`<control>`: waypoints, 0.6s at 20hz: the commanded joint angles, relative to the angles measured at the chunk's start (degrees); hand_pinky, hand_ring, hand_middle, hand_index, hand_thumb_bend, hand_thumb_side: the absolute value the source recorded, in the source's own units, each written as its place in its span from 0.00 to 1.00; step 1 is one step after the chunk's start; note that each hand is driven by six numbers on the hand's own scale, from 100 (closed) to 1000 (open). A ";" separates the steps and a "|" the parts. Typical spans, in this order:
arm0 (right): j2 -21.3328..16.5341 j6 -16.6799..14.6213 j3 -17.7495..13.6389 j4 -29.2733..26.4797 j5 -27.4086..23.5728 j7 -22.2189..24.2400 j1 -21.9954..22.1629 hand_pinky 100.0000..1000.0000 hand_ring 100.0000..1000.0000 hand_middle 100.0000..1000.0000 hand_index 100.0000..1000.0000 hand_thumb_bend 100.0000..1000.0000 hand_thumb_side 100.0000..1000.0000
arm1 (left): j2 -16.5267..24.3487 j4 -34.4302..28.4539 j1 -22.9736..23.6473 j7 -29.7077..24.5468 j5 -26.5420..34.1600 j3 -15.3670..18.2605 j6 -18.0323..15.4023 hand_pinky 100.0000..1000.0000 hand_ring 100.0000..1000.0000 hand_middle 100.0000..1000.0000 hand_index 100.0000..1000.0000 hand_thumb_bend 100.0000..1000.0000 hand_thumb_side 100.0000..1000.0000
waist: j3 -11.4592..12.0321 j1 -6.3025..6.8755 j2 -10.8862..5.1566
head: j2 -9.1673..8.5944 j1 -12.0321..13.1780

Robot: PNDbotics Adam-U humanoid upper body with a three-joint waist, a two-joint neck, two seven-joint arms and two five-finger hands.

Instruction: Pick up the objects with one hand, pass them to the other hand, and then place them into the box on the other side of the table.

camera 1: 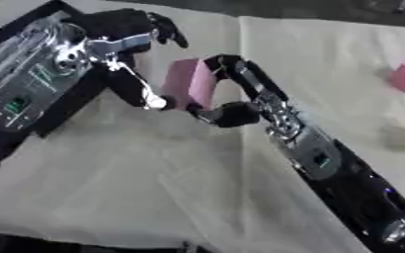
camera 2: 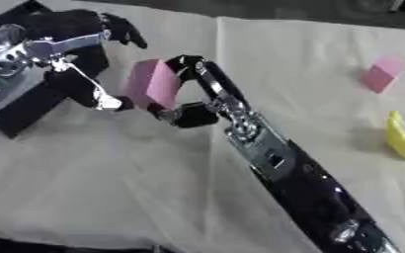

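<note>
Handover above the cloth (camera 1: pixel 154 188): the block (camera 1: pixel 188 83), pink and flat-faced, is hanging in mid-air between both hands, left of centre. It is looking light and rigid, probably foam or plastic, best taken across its broad opposite faces. The right hand (camera 1: pixel 240 94) is curling finger and thumb around its right side, pinching it. The left hand (camera 1: pixel 133 54) is reaching in with fingers partly spread, one fingertip (camera 1: pixel 157 102) touching the block's lower left edge

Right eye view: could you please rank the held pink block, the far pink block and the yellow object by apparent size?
1. Held pink block, largest, though lifted nearer the camera.
2. Yellow object.
3. Far pink block; it and the yellow object look too similar to rank confidently.
</note>
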 commanded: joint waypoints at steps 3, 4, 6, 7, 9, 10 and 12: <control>0.10 -0.87 0.20 -1.50 0.18 0.39 -1.18 0.78 0.53 0.42 0.55 0.32 0.00 | 0.02 0.67 -1.21 0.09 -0.51 0.16 -0.80 0.84 0.83 0.83 0.88 0.47 0.27 | -0.15 0.35 -0.77 | 0.32 0.29; 0.16 -1.06 0.29 -1.54 0.18 0.46 -1.26 0.78 0.53 0.42 0.55 0.32 0.00 | -0.06 0.85 -1.20 -0.09 -0.54 0.07 -0.97 0.84 0.83 0.83 0.88 0.46 0.28 | -0.17 0.35 -0.75 | 0.32 0.53; 0.28 -1.48 0.41 -1.62 0.36 0.57 -1.44 0.78 0.53 0.42 0.54 0.32 0.00 | -0.22 1.14 -1.21 -0.44 -0.50 -0.04 -1.24 0.84 0.83 0.83 0.88 0.47 0.28 | -0.17 0.37 -0.71 | 0.32 1.04; 0.38 -1.58 0.47 -1.60 0.35 0.63 -1.53 0.78 0.53 0.42 0.54 0.32 0.00 | -0.28 1.29 -1.22 -0.62 -0.49 -0.11 -1.36 0.84 0.83 0.83 0.88 0.47 0.28 | -0.18 0.38 -0.69 | 0.32 1.34; 0.50 -1.69 0.55 -1.55 0.32 0.73 -1.64 0.78 0.53 0.42 0.54 0.32 0.00 | -0.41 1.51 -1.27 -0.84 -0.54 -0.19 -1.56 0.84 0.83 0.83 0.88 0.47 0.28 | -0.17 0.41 -0.68 | 0.32 1.72; 0.53 -1.73 0.56 -1.53 0.31 0.75 -1.66 0.78 0.53 0.42 0.54 0.32 0.00 | -0.45 1.59 -1.29 -0.89 -0.57 -0.20 -1.63 0.84 0.83 0.83 0.88 0.47 0.28 | -0.16 0.41 -0.68 | 0.32 1.79; 0.55 -1.77 0.57 -1.50 0.31 0.77 -1.67 0.78 0.53 0.42 0.54 0.32 0.00 | -0.48 1.67 -1.30 -0.92 -0.62 -0.21 -1.71 0.84 0.83 0.83 0.88 0.47 0.28 | -0.16 0.41 -0.68 | 0.32 1.84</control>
